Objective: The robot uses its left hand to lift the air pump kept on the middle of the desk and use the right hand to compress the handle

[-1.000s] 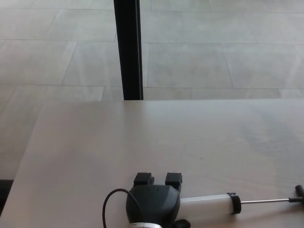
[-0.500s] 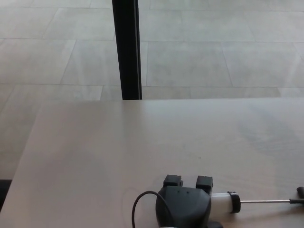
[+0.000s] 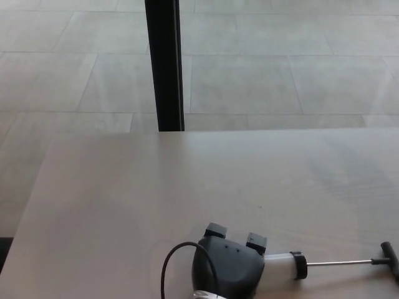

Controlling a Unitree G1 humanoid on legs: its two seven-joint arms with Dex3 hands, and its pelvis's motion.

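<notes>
The air pump lies along the near edge of the desk. Its translucent cylinder ends in a black collar, and a thin metal rod runs right to a black T-handle. My left hand sits over the cylinder's left end, two fingertips curled over its far side, and is shut on it. The rest of the cylinder shows to the right of the hand. My right hand does not show.
A black cable loops out from the left wrist. A black post stands behind the desk's far edge, with tiled floor beyond it.
My left hand slid right along the cylinder, then came back a little to the left. The pump shifted slightly left with it and its handle end now sits more tilted.
</notes>
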